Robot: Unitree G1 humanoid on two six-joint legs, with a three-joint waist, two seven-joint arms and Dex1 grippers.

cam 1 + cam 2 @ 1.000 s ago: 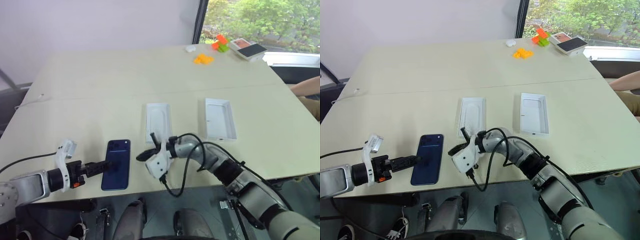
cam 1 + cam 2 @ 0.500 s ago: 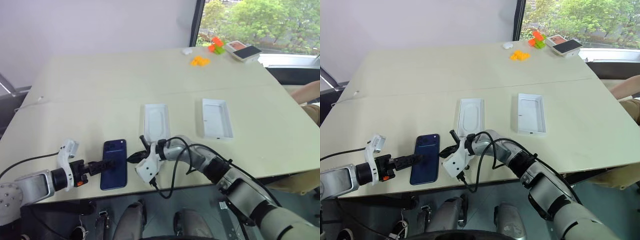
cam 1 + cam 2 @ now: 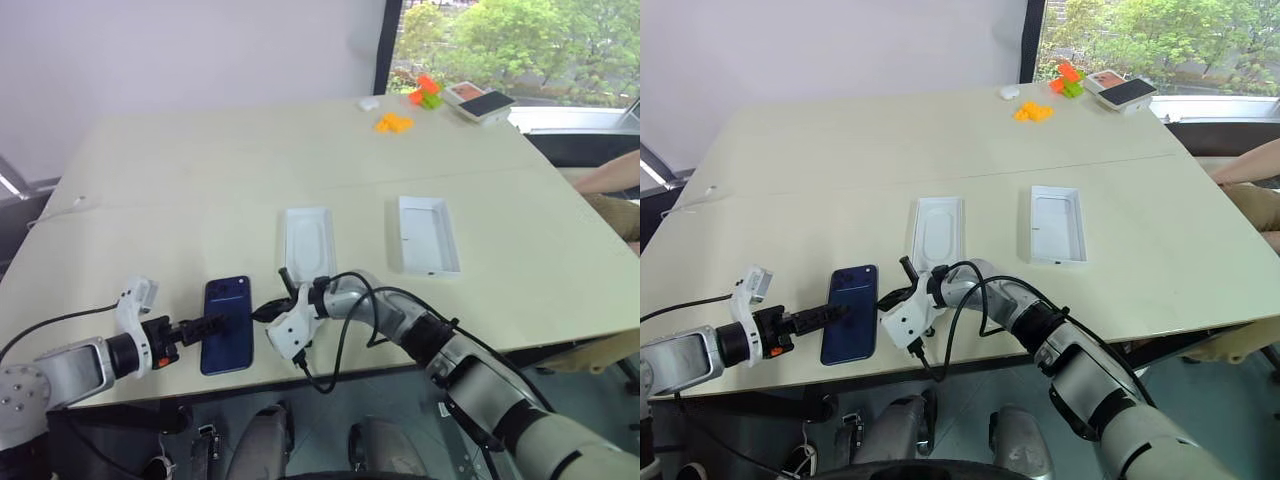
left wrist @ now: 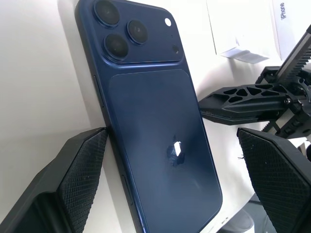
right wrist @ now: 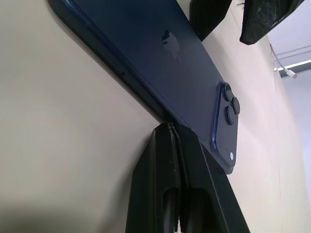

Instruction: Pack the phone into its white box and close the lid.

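The dark blue phone (image 3: 228, 322) lies back up near the table's front edge, camera bump at its far end. My left gripper (image 3: 212, 325) is open and straddles the phone's middle; one pad (image 4: 80, 182) rests at its side edge, the other stands well clear. My right gripper (image 3: 258, 314) is shut, its tips (image 5: 167, 127) against the phone's opposite long edge. Further back on the right lies an open white tray with a raised rim (image 3: 427, 234), lettered on one side. It reads as the white box, but I cannot tell it from the lid lying inside up.
A white box half with an oval recess (image 3: 307, 240) lies just beyond my right gripper. Orange pieces (image 3: 393, 122) and a white box with a black-and-red top (image 3: 478, 102) sit at the far edge. A person's arm (image 3: 610, 175) shows at the right.
My right gripper has slid left, closing the gap to the phone's edge. The left gripper and the phone have kept still. The camera has shifted a little.
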